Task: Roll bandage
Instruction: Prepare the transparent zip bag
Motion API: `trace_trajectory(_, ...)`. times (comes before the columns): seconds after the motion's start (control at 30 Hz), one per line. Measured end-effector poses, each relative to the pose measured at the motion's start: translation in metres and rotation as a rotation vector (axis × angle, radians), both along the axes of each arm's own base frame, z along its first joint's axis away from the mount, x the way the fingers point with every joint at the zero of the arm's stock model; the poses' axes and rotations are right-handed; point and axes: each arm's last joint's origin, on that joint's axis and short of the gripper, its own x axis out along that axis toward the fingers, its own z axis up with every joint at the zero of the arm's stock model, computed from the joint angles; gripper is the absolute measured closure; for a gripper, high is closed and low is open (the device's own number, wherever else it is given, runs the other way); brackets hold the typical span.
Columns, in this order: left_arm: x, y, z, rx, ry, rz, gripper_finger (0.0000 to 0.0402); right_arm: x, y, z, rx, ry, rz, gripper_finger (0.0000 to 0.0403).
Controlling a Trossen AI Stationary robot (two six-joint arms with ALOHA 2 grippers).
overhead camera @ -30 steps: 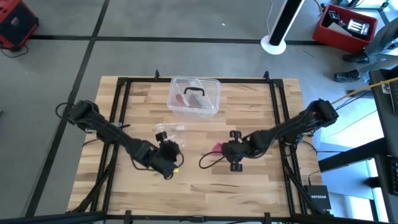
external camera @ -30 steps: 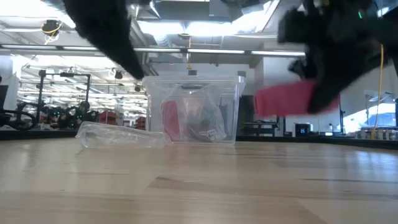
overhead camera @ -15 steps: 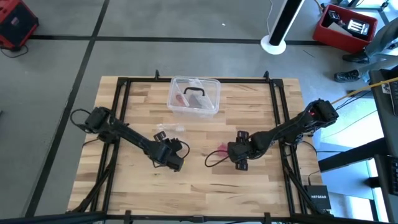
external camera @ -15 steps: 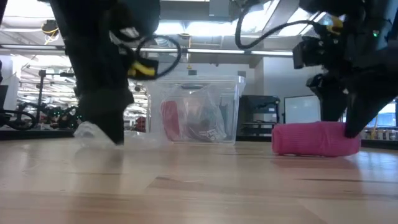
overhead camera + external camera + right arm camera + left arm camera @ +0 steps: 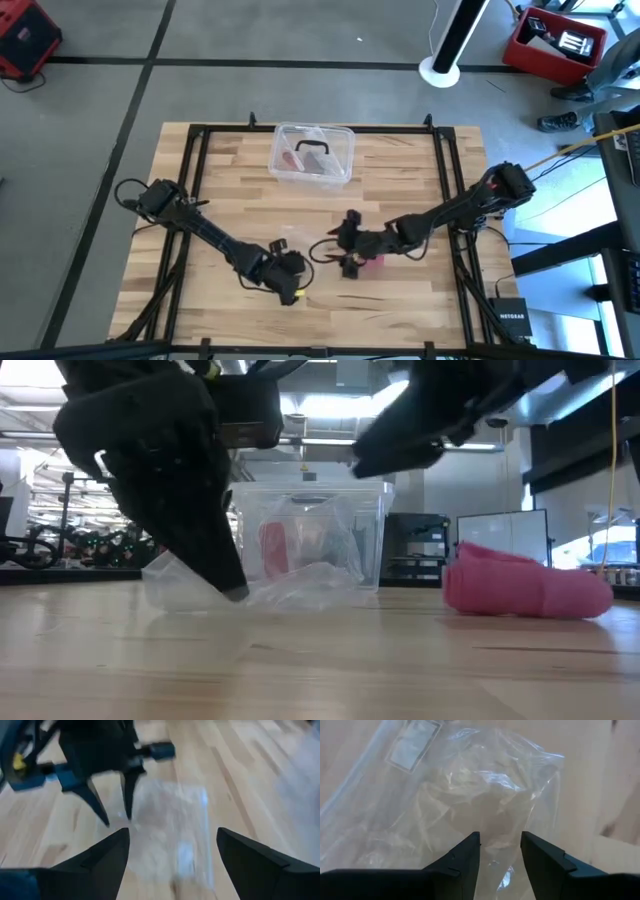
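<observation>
The pink bandage [image 5: 525, 592], a loose lumpy roll, lies on its side on the table, apart from both grippers; in the high view the bandage [image 5: 374, 262] shows just behind my right gripper [image 5: 345, 245]. That gripper [image 5: 172, 850] hangs open above the table, facing the crumpled clear wrapper [image 5: 170, 820]. My left gripper [image 5: 500, 845] is open. It points down at the wrapper [image 5: 290, 585], with its tips at table level. My left gripper's fingertips [image 5: 235, 591] come down steeply from above onto the crumpled wrapper's edge [image 5: 500, 827]. The plastic shows in the gap between the two fingers; whether they pinch it, I cannot tell. The wrapper lies on the table.
A clear plastic box [image 5: 312, 155] with red and dark items inside stands at the table's far middle. Black frame rails [image 5: 195, 180] run along the table's edges. Bare wood lies near the front edge.
My right gripper has come down with the bandage, opened and let go, then moved toward the table's left edge. The bandage now lies on the table. My left gripper has gone toward the near edge and right, and the wrapper has slid with it.
</observation>
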Motion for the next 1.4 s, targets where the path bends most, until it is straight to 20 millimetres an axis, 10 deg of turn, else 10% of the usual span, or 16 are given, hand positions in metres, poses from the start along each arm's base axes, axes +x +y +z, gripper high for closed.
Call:
trace_trajectory(0.5,-0.047,0.028,0.081,0.073,-0.069,0.075,0.0266,0.015,-0.001,-0.052,-0.09,0.136,0.099,0.01)
trace_trajectory(0.9,-0.077,0.089,0.013,-0.133,-0.111,0.436,0.0266,0.033,-0.025,-0.092,0.081,0.147,-0.079,0.01)
trace_trajectory(1.4,-0.092,0.105,-0.019,-0.38,-0.203,0.682,0.0266,0.044,-0.022,-0.107,0.111,0.046,-0.078,0.01)
